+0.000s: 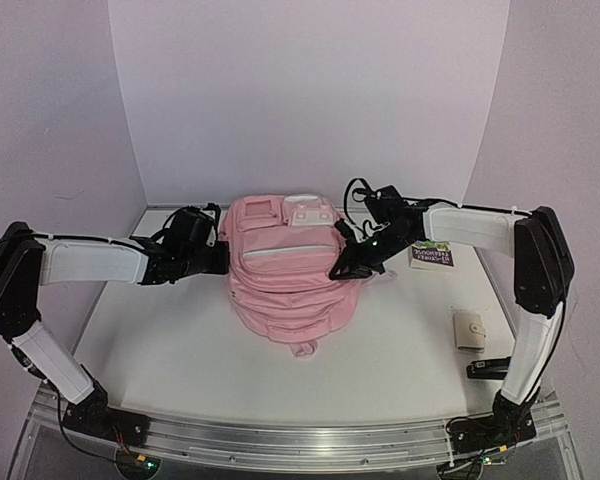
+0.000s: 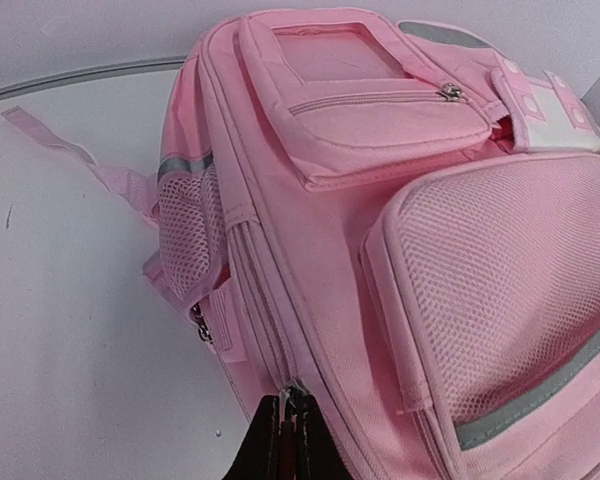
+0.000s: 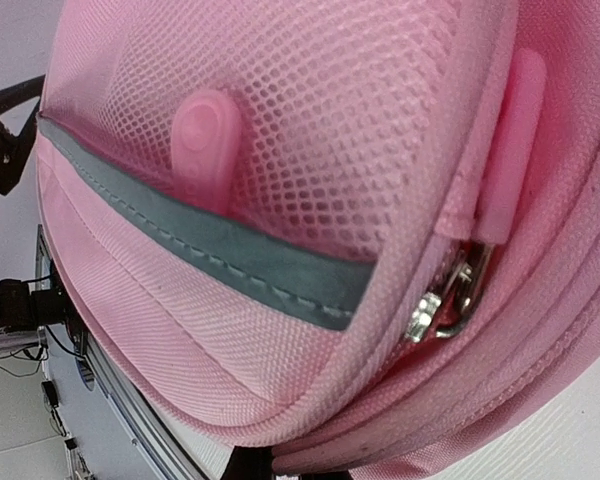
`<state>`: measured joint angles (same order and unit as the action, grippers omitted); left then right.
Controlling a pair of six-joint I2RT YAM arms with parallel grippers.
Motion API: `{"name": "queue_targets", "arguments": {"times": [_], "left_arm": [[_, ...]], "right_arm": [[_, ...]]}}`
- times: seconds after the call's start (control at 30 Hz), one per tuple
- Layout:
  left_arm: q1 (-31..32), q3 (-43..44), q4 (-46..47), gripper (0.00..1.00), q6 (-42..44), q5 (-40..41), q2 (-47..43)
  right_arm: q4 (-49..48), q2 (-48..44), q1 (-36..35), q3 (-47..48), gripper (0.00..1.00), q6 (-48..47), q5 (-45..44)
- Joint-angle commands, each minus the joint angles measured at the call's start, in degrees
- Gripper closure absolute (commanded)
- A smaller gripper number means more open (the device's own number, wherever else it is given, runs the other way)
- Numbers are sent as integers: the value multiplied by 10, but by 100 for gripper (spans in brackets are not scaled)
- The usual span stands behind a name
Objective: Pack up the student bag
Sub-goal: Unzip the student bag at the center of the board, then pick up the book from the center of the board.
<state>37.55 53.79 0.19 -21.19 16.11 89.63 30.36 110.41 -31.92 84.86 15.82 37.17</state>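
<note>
A pink student bag point(image 1: 280, 275) lies face up in the middle of the white bench point(image 1: 170, 350), nearer the far edge. Its long axis runs from near edge to far edge, with the top farthest away. It sits directly between the two arms. The left tool point(image 1: 218, 258), fingers pressed together, meets a zip track on the bag's left side. The right tool point(image 1: 348, 265), likewise closed, touches the right side by a metal zip pull point(image 3: 445, 305). Whether either tool pinches a pull cannot be told. Both arms are about equally near.

Matt woven-cloth student bag point(image 2: 310, 230), mesh pocket point(image 2: 500, 290), shiny metal zipper point(image 3: 448, 302)
</note>
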Motion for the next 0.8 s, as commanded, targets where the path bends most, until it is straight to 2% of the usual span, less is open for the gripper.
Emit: {"name": "queue_targets", "arguments": {"times": [0.0, 0.2, 0.23, 0.37, 0.47, 0.53, 0.57, 0.67, 0.77], "left_arm": [[-53, 38, -39, 92, -2, 105, -8], [-54, 35, -68, 58, 1, 18, -69], [-54, 40, -81, 52, 0, 7, -74], [-53, 45, -114, 36, -10, -44, -106], [-51, 15, -90, 25, -26, -118, -149], [-40, -2, -66, 12, -23, -196, -166], [-28, -4, -66, 9, -20, -210, -169], [17, 10, -103, 5, -23, -183, -147], [51, 18, -129, 3, -42, -147, -115]], "right_arm": [[90, -3, -11, 10, 100, -43, 40], [9, -29, -36, 13, 100, 24, 72], [-3, -29, -39, 15, 97, 34, 71], [-8, -17, -34, 49, 71, 42, 61], [-6, -28, 3, 49, 45, 41, 56], [0, -39, 30, 44, 41, 30, 57], [8, -47, 44, 42, 38, 16, 48], [36, -70, 88, 39, 30, -26, 14], [76, -72, 139, 54, 28, -65, -34]]}}
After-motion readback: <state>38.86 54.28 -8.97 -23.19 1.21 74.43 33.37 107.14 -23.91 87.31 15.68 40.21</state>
